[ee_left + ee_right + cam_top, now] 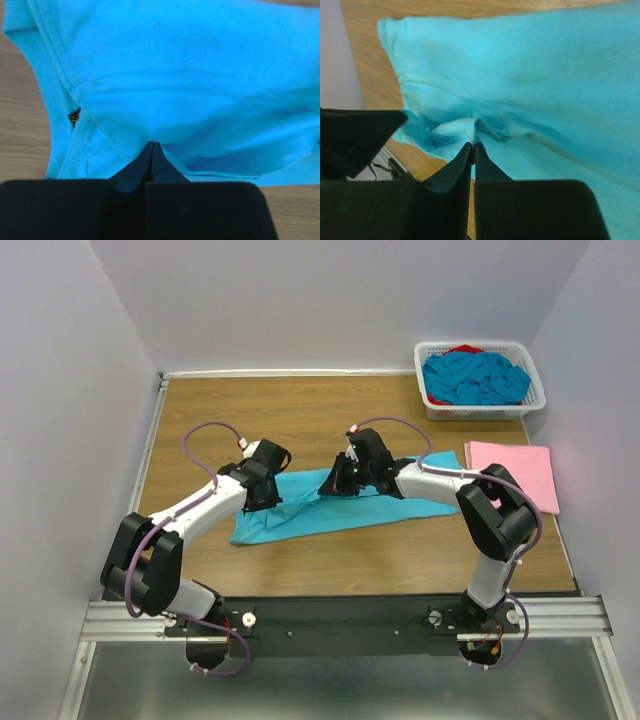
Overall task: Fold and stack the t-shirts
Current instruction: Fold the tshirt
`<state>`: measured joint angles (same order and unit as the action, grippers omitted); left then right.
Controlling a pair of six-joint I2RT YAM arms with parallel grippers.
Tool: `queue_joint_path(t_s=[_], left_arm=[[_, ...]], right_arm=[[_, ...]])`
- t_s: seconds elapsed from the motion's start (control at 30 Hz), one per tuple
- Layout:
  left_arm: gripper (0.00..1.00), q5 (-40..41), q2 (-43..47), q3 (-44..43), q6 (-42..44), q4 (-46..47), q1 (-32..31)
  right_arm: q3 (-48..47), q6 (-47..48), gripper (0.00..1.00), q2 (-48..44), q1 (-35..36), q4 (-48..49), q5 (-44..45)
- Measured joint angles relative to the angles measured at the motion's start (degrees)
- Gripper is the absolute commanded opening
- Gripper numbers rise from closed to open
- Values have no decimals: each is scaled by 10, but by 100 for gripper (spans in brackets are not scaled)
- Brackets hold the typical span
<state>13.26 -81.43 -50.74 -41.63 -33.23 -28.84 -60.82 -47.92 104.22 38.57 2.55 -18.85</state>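
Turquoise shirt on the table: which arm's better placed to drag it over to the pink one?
Right, probably. The pink shirt lies on the robot's right. The right tool is shut on the turquoise shirt near its middle; the left tool pinches its left end, farther away.

White arm links, black joints, lilac cables, black wedge-shaped jaws, perhaps a green wrist light.
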Motion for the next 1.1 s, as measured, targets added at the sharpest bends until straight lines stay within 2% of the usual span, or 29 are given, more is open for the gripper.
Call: queue_joint_path(t_s=[0.3,0.57,0.77,1.1], left_arm=[[0,45,-6,-21,4,-19,7],[0,60,-11,-21,5,-22,10],[0,74,-16,-21,5,-22,13],[0,82,-23,-21,6,-20,25]], right_arm=[[-19,5,13,35,0,-52,3],[-47,17,18,42,0,-76,3],[-83,26,28,57,0,-88,3],[-116,51,38,62,0,-97,13]])
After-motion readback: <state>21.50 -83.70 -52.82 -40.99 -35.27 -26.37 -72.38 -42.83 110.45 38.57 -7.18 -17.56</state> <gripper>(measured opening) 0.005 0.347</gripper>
